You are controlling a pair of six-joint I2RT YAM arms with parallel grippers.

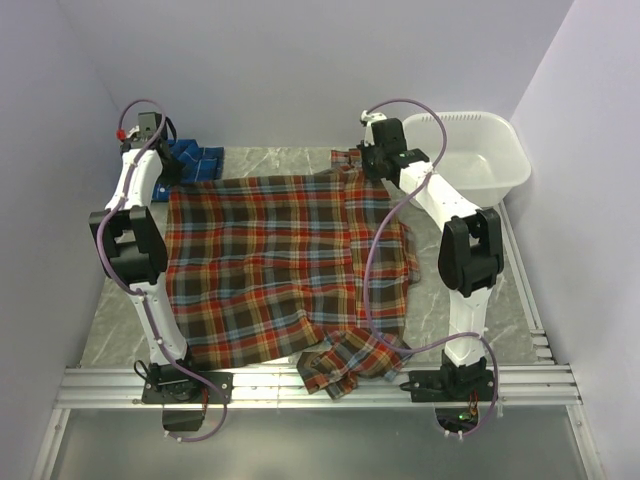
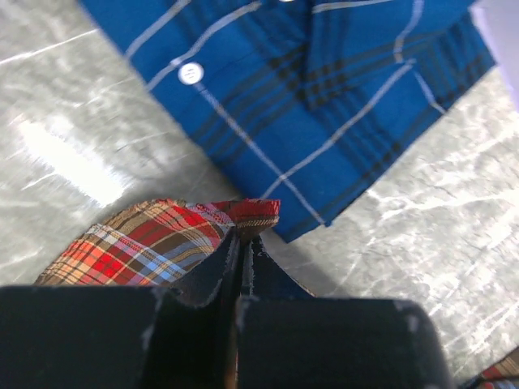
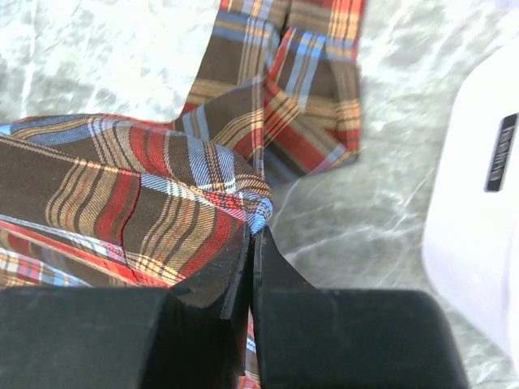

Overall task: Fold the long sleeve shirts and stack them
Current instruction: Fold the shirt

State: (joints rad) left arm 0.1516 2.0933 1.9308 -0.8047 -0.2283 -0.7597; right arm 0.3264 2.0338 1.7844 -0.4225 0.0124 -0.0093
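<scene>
step: first fold of red shirt | left pincer, right pincer: both clamped on its far edge, 11 and 1 o'clock | next: carry edge toward 6 together (blue shirt already folded)

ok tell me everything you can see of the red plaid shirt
The red-orange shirt is soft-looking woven flannel, checked in red, brown, blue and white. It lies spread mostly flat across the grey marbled table, with shallow wrinkles. One sleeve is bunched at the near edge, over the metal rail. The left hand is shut on its far left corner, next to the blue shirt; the right hand is shut on a fold at its far right edge, near the white tub.
</scene>
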